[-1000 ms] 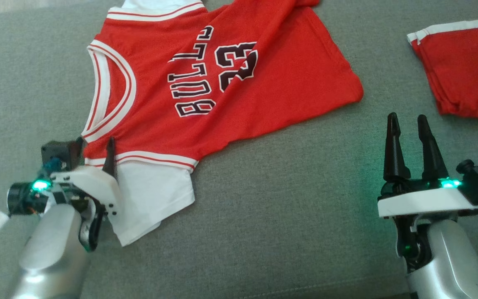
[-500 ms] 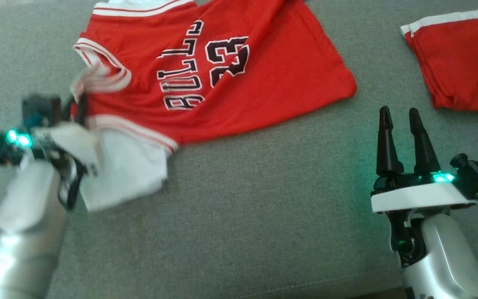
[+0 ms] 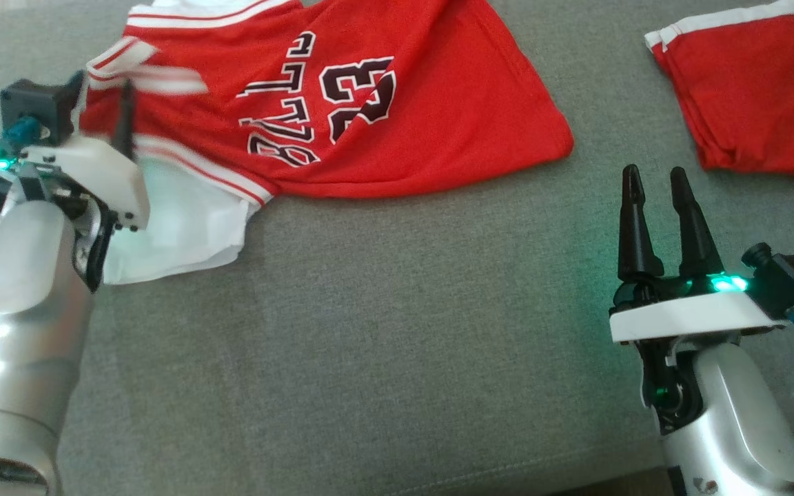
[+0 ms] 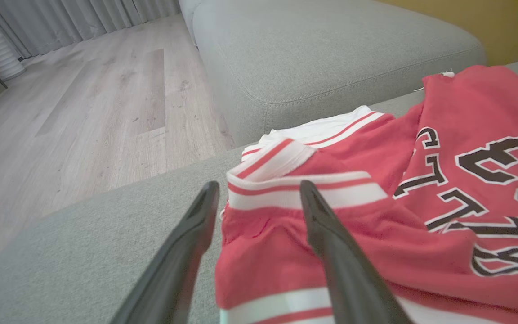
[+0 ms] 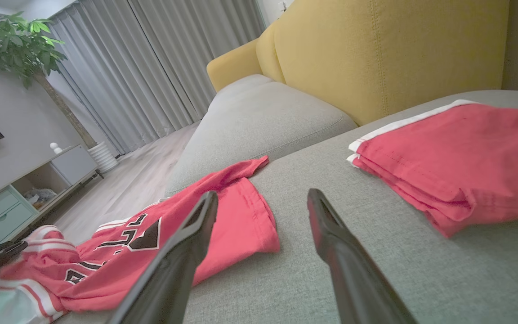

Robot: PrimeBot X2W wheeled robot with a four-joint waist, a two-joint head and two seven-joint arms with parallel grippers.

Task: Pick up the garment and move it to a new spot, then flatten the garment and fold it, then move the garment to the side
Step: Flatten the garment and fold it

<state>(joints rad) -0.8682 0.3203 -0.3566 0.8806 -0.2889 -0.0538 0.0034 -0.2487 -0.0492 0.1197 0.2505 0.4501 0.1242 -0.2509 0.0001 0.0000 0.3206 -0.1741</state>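
The sofa (image 3: 369,344) carries the jersey (image 3: 404,131) near its left edge, and the shoulder end has just rumpled under my tug. My left end effector (image 4: 259,192) has reopened astride the trim, fingers apart. My right end effector (image 3: 653,173) stays apart. Flattening is still needed.
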